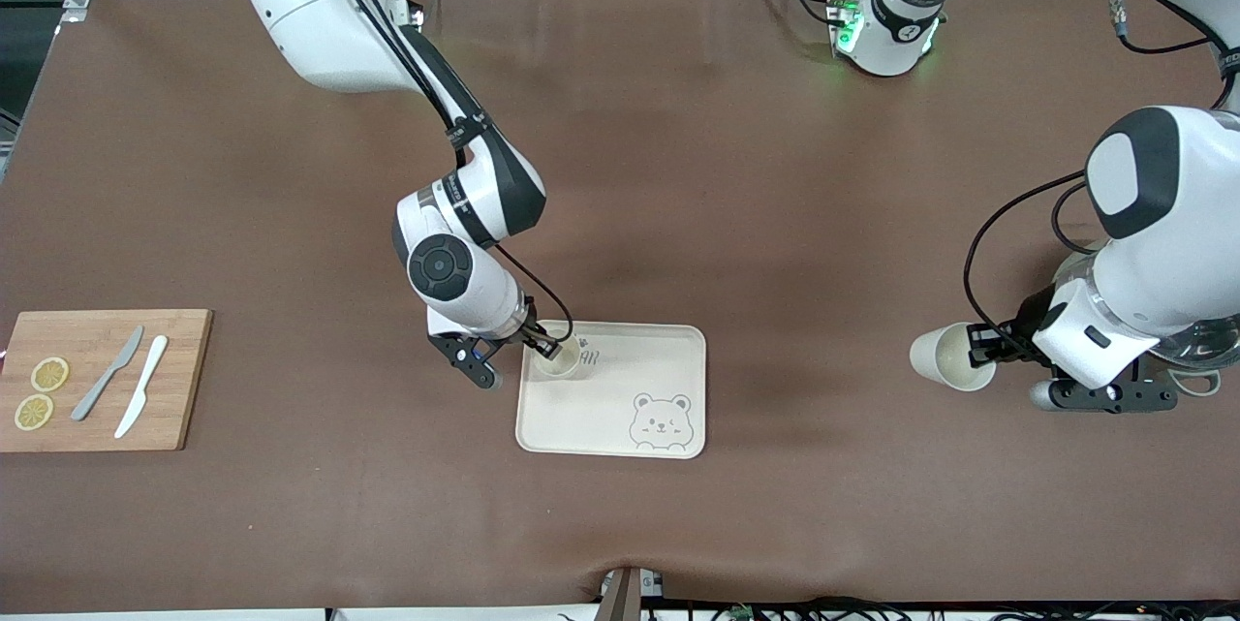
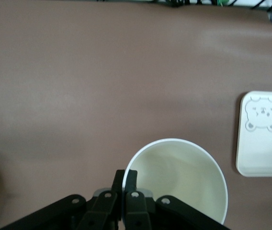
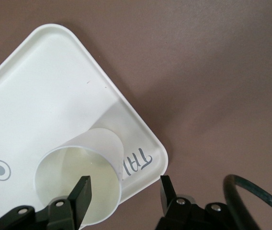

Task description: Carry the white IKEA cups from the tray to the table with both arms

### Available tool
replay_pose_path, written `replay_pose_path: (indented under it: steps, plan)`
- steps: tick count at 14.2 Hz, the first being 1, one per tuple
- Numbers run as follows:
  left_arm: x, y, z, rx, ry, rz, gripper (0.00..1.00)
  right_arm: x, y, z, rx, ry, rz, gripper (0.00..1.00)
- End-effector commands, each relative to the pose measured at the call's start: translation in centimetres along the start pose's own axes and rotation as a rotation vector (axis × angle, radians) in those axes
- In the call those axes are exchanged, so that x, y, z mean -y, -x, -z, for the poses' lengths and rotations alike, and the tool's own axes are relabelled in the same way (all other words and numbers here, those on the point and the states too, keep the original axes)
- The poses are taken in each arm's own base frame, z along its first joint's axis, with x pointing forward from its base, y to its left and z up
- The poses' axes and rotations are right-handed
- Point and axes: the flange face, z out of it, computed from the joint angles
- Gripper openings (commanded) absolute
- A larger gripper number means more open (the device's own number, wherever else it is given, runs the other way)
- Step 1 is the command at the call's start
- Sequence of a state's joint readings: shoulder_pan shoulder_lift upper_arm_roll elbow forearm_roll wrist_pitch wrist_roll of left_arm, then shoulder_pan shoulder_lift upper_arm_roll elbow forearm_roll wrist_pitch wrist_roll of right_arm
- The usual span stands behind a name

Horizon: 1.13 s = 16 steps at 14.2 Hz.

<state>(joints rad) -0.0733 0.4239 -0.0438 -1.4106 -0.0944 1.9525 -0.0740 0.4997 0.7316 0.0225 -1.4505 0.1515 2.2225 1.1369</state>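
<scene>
Brown covering stretches across the whole surface [image 1: 678,166], and both arms are out over it.

Start with the right end effector [image 1: 528,350], low over the corner of the cream bear-printed tray [image 1: 668,350] that points toward the robots' bases and the right arm's end. Its fingers [image 3: 81,191] stand apart, one down inside the mouth of a white cup [image 1: 560,357], the other outside the cup's wall, neither pressing the rim. That cup stands upright on the tray, in that same corner, just beside some hand-lettering on the tray floor. The bear print sits in the tray's corner nearest the front camera, well apart from the cup.

Over to the left end effector [image 1: 986,347], near the left arm's end of the surface. Its fingers are pinched tight on the rim of the second white cup [image 1: 952,357], which hangs upright in the air with its open mouth showing to the front camera.

Farther off, at the right arm's end, lies a wooden cutting board [image 1: 97,379] carrying two lemon slices [image 1: 41,392], a grey knife [image 1: 107,373] and a white knife [image 1: 141,398].
</scene>
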Motion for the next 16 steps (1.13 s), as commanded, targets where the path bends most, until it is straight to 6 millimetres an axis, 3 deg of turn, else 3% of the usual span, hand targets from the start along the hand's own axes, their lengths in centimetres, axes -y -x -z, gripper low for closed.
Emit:
replay_pose_path:
  steps: [1, 5, 8, 10, 12, 16]
  plan:
    - [0.3, 2.0, -0.9, -0.065, 0.021, 0.008, 0.00, 0.8, 0.2, -0.3, 0.003, -0.017, -0.023, 0.59]
    - [0.9, 3.1, -3.8, -0.150, 0.019, 0.036, 0.00, 0.8, 0.2, -0.2, 0.000, -0.021, -0.016, 0.41]
    - [1.4, 3.9, -6.2, -0.176, 0.015, 0.043, 0.00, 0.8, 0.3, -0.3, 0.002, -0.018, -0.004, 0.16]
    - [1.6, 4.5, -7.7, -0.194, 0.013, 0.045, 0.00, 0.8, 0.3, -0.3, 0.002, -0.018, 0.001, 0.05]
    - [1.9, 4.8, -9.4, -0.216, 0.011, 0.048, 0.00, 0.9, 0.3, -0.2, 0.000, -0.019, 0.008, 0.00]
    - [2.5, 5.6, -13.0, -0.251, 0.005, 0.053, 0.00, 1.2, 0.2, 1.3, -0.005, -0.033, 0.029, 0.00]
